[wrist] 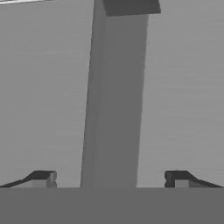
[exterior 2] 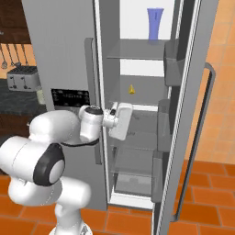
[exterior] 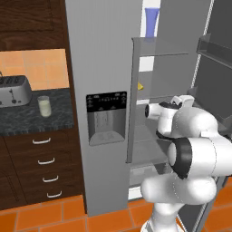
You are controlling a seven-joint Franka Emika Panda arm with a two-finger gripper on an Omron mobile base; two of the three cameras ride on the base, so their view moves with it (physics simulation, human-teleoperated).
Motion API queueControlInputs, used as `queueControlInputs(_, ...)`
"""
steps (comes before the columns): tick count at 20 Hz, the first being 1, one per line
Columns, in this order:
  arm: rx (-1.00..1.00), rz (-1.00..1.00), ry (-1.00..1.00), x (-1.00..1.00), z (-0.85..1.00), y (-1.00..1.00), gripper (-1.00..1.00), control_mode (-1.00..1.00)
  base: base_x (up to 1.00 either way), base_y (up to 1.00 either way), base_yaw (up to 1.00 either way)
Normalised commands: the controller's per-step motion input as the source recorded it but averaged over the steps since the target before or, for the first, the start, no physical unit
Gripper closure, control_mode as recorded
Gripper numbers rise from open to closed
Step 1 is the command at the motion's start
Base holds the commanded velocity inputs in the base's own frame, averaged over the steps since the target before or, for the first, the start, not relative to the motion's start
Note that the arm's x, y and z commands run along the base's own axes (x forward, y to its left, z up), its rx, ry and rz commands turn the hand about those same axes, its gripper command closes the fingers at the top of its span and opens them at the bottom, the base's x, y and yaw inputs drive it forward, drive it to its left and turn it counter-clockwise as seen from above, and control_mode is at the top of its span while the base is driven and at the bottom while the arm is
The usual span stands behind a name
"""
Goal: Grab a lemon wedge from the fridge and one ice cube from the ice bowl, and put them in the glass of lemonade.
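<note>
The grey fridge (exterior: pixel 99 54) stands with its right door (exterior 2: pixel 188 137) swung open. A tiny pale yellow lemon wedge (exterior 2: pixel 131 89) lies on the middle shelf, also seen past the shut door's edge (exterior: pixel 141 85). My white hand (exterior 2: pixel 121 120) is still in front of the fridge, one shelf lower and a little left of the wedge. My gripper (wrist: pixel 110 179) is open and holds nothing, with a darker grey vertical bar (wrist: pixel 116 96) running between its fingertips (wrist: pixel 43 178). The glass of lemonade (exterior: pixel 44 106) stands on the dark counter to the left. The ice bowl and ice cube are out of view.
A tall blue cup (exterior 2: pixel 155 23) stands on the top shelf. The open door carries bins (exterior 2: pixel 170 69) close to my hand's right. A toaster (exterior: pixel 13 90) sits on the counter (exterior: pixel 31 120) beside the glass. Drawers (exterior: pixel 45 161) lie below, and the floor is orange tile.
</note>
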Motion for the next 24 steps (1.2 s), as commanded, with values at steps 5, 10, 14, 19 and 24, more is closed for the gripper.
queueControlInputs(5,0.1,-0.11,-0.06,-0.03,-0.03,0.67,-1.0,-1.0,0.0,0.0,0.0)
queueControlInputs(10,0.26,-0.12,-0.02,-0.09,-0.03,0.61,-1.0,-1.0,0.0,0.0,0.0)
queueControlInputs(14,0.27,-0.05,0.0,-0.12,0.05,0.66,-1.0,-1.0,0.0,0.0,0.0)
queueControlInputs(19,0.43,0.0,-0.04,-0.07,0.01,0.55,-1.0,-1.0,0.0,0.0,0.0)
queueControlInputs(24,0.4,0.0,-0.35,-0.58,-0.2,0.62,-1.0,-1.0,0.0,0.0,0.0)
